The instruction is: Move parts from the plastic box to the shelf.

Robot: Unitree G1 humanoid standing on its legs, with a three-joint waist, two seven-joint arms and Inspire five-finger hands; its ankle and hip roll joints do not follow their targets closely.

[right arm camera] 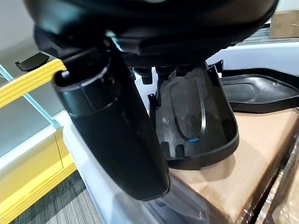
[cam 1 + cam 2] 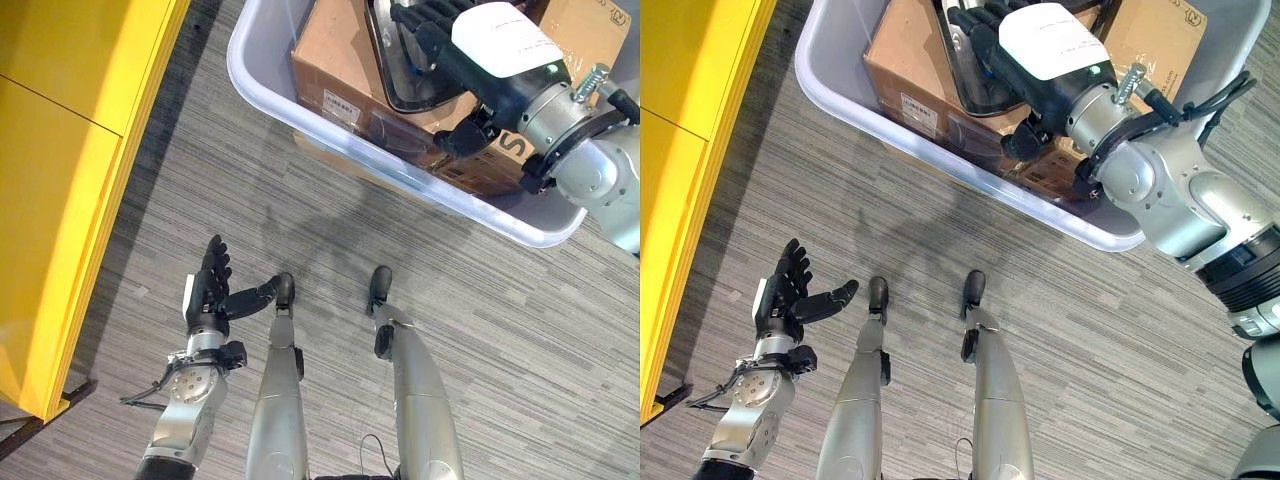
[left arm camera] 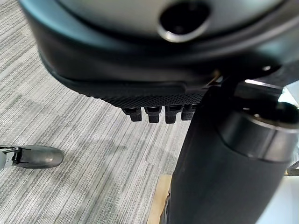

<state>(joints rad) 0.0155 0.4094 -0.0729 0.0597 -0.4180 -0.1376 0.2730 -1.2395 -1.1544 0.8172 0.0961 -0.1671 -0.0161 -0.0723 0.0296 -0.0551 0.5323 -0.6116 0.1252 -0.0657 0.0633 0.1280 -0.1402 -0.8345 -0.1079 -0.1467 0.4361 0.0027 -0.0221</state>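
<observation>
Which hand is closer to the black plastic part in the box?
Right. The right hand is above the black part in the plastic box; the left hand hovers open over the floor, well away.

Yellow shelf point(image 2: 70, 150); translucent white plastic box point(image 2: 262, 85); black part point(image 1: 196, 121); grey striped carpet point(image 2: 300, 210).

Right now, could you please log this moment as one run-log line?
right hand: open above black moulded plastic part, not gripping | part: on brown cardboard carton in translucent plastic box | left hand: open above floor

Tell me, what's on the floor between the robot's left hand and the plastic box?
Just bare grey carpet lies between the left hand and the plastic box, seen in the left eye view.
</observation>
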